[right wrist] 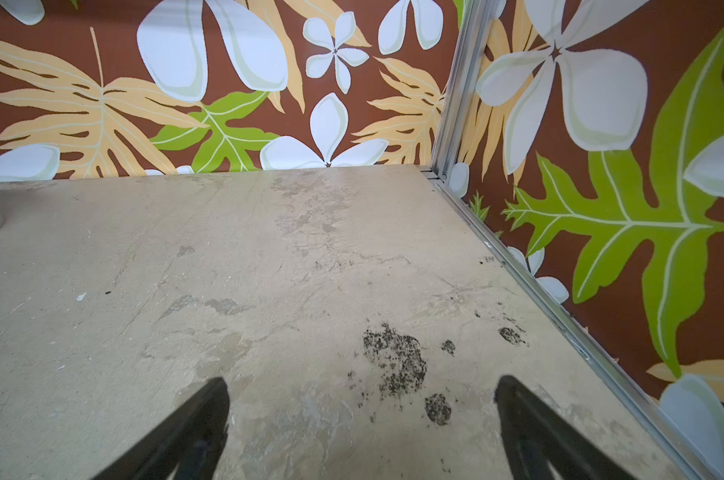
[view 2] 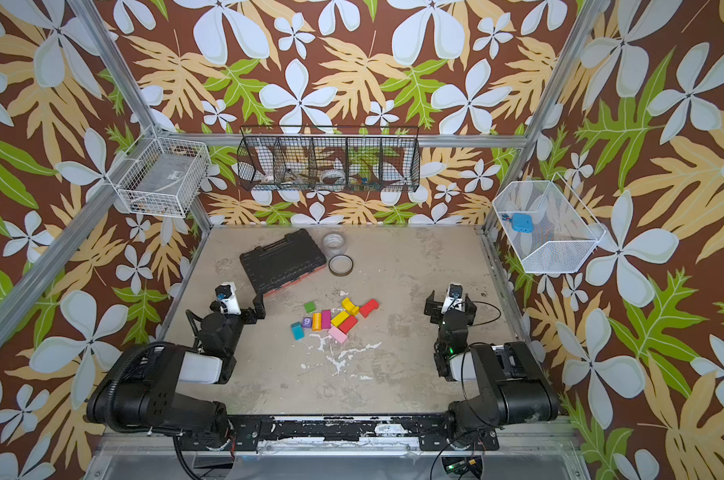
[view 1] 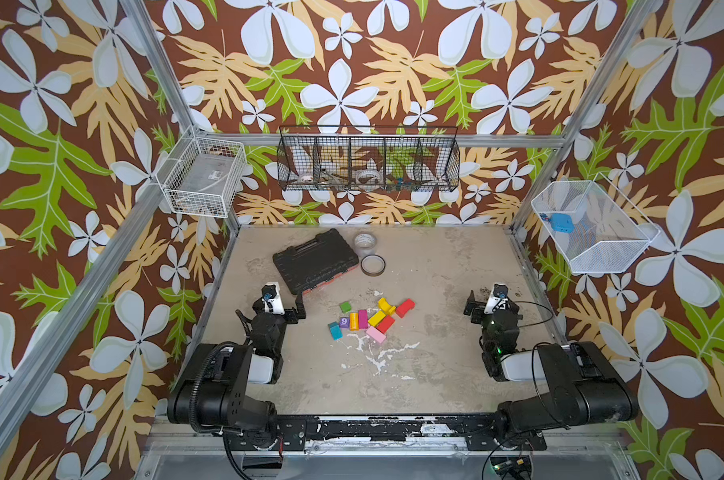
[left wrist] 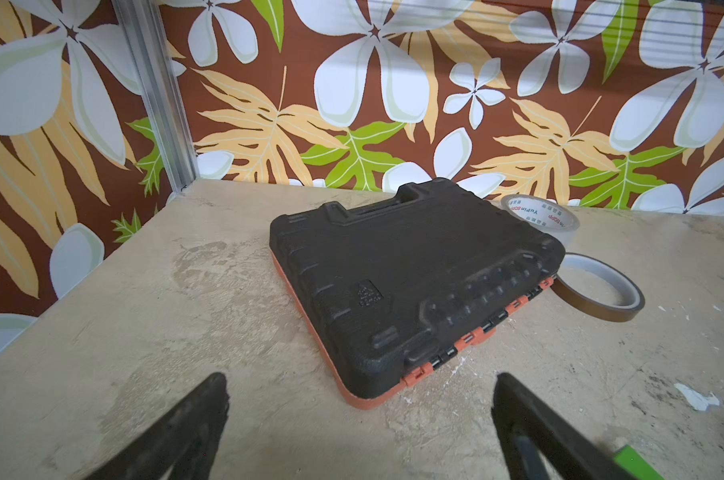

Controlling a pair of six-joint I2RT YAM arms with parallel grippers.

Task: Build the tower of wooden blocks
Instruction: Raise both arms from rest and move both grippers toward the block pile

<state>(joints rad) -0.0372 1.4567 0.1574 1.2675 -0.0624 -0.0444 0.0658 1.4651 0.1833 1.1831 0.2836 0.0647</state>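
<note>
Black jaws of the left gripper [left wrist: 362, 380] stand wide and empty, facing the case [left wrist: 393, 270]. The right gripper [right wrist: 362, 384] gapes likewise over bare table [right wrist: 268, 270]. Between the arms the blocks [view 1: 376, 319] lie loose, none stacked. Building seems unstarted; next, an arm must reach inward for a flat base brick.

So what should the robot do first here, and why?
Probably swing the right gripper over to the red block, which sits on the side of the cluster facing that arm. All the wood blocks lie loose on the table with nothing stacked. Both it and the left gripper are open, empty and well away from them.
</note>
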